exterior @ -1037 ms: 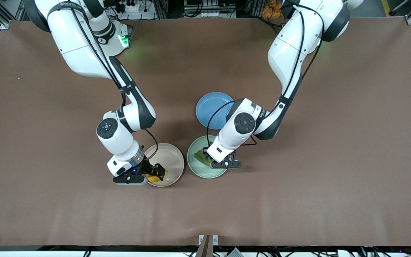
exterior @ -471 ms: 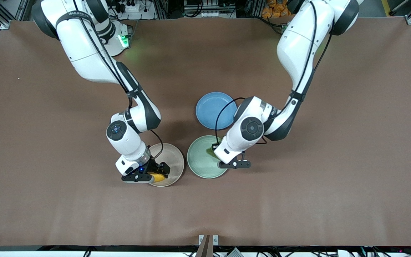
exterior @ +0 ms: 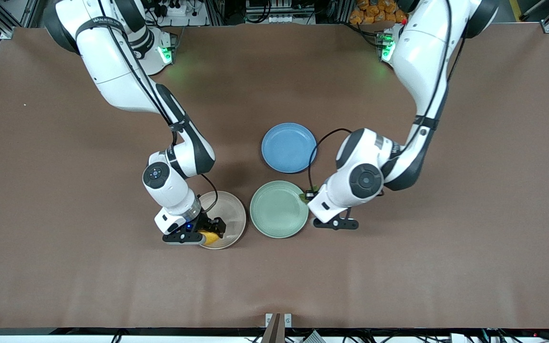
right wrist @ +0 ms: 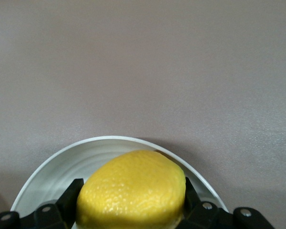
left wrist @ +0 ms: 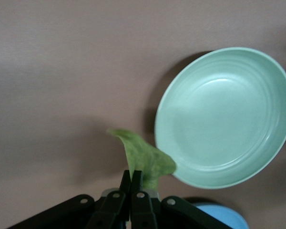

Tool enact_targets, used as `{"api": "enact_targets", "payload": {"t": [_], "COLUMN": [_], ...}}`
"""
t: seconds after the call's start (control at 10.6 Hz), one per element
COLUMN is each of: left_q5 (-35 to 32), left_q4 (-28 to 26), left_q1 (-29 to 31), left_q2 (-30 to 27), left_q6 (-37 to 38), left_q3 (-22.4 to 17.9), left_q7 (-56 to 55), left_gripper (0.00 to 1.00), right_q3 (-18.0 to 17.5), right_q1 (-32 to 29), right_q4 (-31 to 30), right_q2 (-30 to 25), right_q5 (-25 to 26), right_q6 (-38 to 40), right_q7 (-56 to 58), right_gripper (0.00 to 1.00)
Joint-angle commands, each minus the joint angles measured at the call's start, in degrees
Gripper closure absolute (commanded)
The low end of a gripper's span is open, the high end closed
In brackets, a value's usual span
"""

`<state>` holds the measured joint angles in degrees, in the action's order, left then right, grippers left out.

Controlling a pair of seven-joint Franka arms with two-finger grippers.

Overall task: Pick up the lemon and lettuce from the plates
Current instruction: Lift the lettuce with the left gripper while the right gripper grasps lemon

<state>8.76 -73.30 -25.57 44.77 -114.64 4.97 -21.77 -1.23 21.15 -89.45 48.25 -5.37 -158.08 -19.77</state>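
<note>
My right gripper (exterior: pixel 211 232) is shut on the yellow lemon (exterior: pixel 210 237) and holds it just above the edge of the beige-pink plate (exterior: pixel 229 212) nearest the front camera. In the right wrist view the lemon (right wrist: pixel 133 188) fills the gap between the fingers (right wrist: pixel 70 192), over the plate's rim (right wrist: pixel 109 139). My left gripper (exterior: pixel 310 196) is shut on the green lettuce (exterior: pixel 303 197), beside the mint green plate (exterior: pixel 277 209) at its rim toward the left arm's end. In the left wrist view the lettuce (left wrist: pixel 144 157) hangs from the closed fingertips (left wrist: pixel 137 177), with the bare mint plate (left wrist: pixel 224 114) beside it.
A blue plate (exterior: pixel 288 146) lies farther from the front camera than the mint plate, close to the left arm's wrist; its edge shows in the left wrist view (left wrist: pixel 224 222). Brown table (exterior: pixel 398 267) stretches all round the plates.
My left gripper has carried the lettuce off the mint plate toward the left arm's end, leaving that plate bare. My right gripper has come down and closed on the lemon.
</note>
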Motion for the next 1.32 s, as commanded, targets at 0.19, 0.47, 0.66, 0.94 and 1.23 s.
{"api": "enact_targets", "payload": {"t": [0.19,0.47,0.66,0.94,1.23], "left_q5": [-0.4,-5.13,-7.78,-7.88,-7.96], "left_q4": [-1.06,-1.14,-1.41,-2.02,-2.29], "left_q1": [3.69,4.74,8.06,13.52,14.5], "left_q2": [-7.06,-10.4,-10.32,-8.31,-5.06], "left_q6": [10.99,17.51,20.58,21.92,21.83], "left_q3": [-3.46,-6.02,-6.2,-6.12,-6.2], "left_q7": [8.76,8.94,8.94,9.29,9.73], "left_gripper": [1.0,1.0,1.0,1.0,1.0], "right_q3": [0.44,1.32,1.5,2.81,3.51], "right_q1": [1.25,1.96,1.96,1.79,1.26], "right_q4": [0.59,-1.43,-1.52,0.4,0.94], "right_q2": [0.36,-1.4,-2.1,-5.09,-6.5], "right_q5": [0.62,0.62,0.62,0.62,0.71], "right_q6": [-0.91,-0.65,-0.12,9.69,12.97], "right_q7": [-5.08,-7.13,-7.48,-10.47,-10.03], "right_gripper": [0.53,0.89,1.0,1.0,1.0]}}
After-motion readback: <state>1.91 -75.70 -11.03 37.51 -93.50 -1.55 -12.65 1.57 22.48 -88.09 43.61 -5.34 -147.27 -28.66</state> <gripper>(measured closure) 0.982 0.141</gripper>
